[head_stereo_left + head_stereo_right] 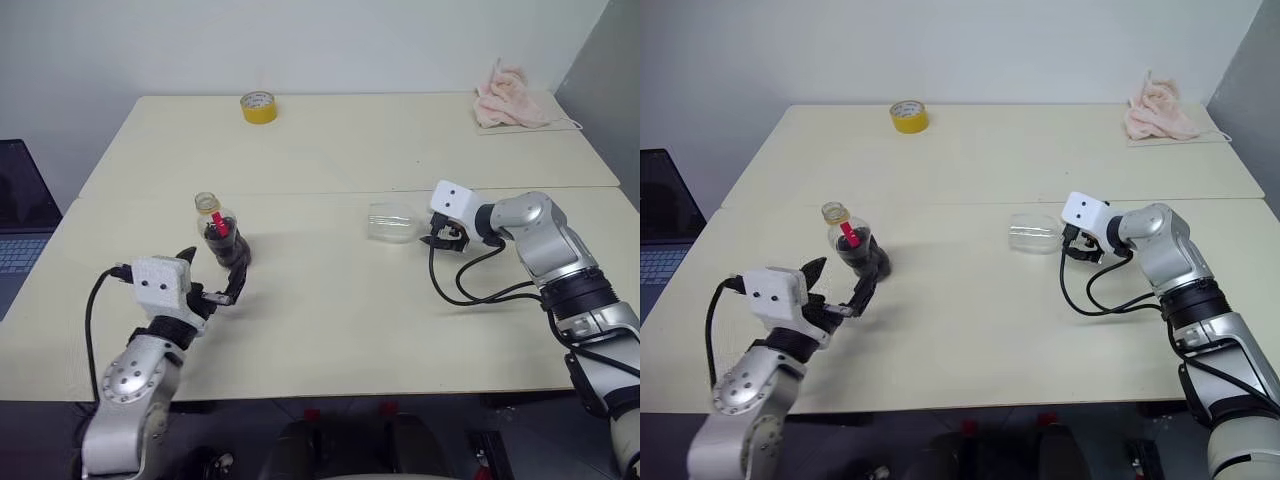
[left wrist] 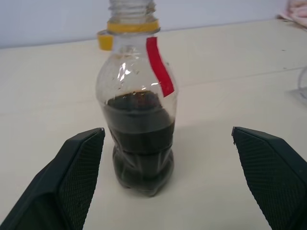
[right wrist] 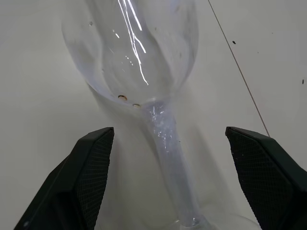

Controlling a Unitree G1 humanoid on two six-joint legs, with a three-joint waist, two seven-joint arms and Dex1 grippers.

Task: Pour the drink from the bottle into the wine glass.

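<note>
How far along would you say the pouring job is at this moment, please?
Done: the small clear plastic bottle stands uncapped, a yellow ring round the neck, the dark brown drink inside. In hand: nothing; the left end effector is open with the bottle just ahead of its fingers, untouched, and the right end effector is open around the stem of the clear stemmed wine glass. Left: gripping and pouring; the glass looks empty.

Small squat clear glossy plastic bottle (image 2: 139, 100) holding dark glossy drink (image 2: 140, 139), clear smooth shiny stemmed wine glass (image 3: 144, 62), matt pale smooth desk (image 1: 360, 320), black fingers (image 2: 79, 172) with rough cross-hatched rubbery pads, soft pink cloth (image 1: 510, 98), glossy yellow tape roll (image 1: 259, 106)
</note>
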